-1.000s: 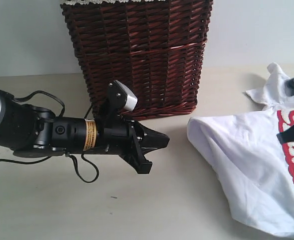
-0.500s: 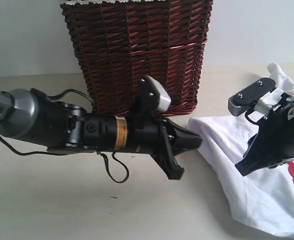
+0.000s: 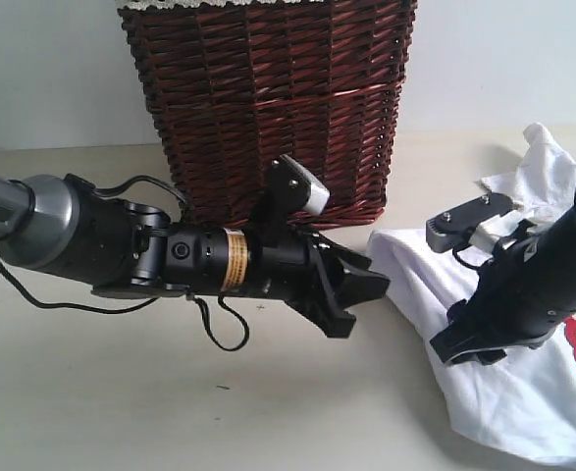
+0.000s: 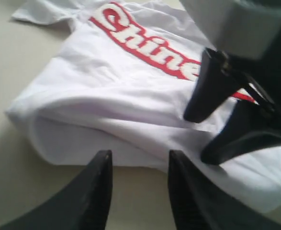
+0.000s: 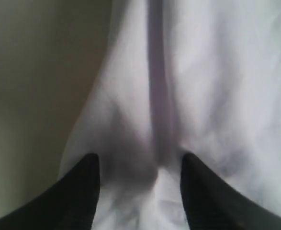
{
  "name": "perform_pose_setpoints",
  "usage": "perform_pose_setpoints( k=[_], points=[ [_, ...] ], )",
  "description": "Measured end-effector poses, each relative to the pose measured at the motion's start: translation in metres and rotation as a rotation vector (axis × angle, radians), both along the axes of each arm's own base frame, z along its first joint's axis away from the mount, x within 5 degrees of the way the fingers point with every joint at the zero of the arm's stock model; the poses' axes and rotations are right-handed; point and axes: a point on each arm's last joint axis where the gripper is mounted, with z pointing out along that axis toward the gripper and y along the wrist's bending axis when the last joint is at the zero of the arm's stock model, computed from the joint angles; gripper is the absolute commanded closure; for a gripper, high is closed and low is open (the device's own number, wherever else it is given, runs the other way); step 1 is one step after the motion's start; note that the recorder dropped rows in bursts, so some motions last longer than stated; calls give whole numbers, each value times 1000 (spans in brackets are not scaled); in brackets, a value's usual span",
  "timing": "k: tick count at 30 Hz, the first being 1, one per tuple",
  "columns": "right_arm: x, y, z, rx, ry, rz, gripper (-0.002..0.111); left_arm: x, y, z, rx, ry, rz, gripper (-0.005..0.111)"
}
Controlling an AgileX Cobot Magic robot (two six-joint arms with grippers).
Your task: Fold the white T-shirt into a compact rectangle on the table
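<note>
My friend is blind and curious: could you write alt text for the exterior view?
Two black robot arms reach toward a crumpled white cotton T-shirt lying on a pale cream table: the left gripper beside its edge, the right gripper over the cloth. A dark brown wicker basket stands behind.

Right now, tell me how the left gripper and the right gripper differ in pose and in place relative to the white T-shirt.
The left gripper is over bare table, just short of the white T-shirt; the right gripper is over its cloth. The left gripper lies nearly level; the right gripper slants down. Both are open.
</note>
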Motion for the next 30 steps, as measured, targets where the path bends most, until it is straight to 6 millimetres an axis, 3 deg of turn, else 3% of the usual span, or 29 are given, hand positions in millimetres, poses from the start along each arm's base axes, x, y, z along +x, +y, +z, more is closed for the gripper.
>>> perform_pose_setpoints(
  k=[4,6,10,11,18,26,30],
  points=[
    [1,1,-16,0,53,-18,58,17,19,0,-6,32,84,67],
    [1,2,-21,6,67,-10,64,24,26,1,-11,37,112,67],
    [3,4,-24,16,60,19,104,30,33,1,-10,41,139,67],
    [3,5,-24,24,55,13,108,30,34,1,-10,41,141,67],
    [4,7,-17,68,33,-29,108,31,34,1,-10,45,146,67],
    [1,5,32,143,-127,-116,108,30,36,-4,53,30,135,67],
    [-1,1,46,143,-166,-185,108,30,36,-4,59,26,126,67]
  ],
)
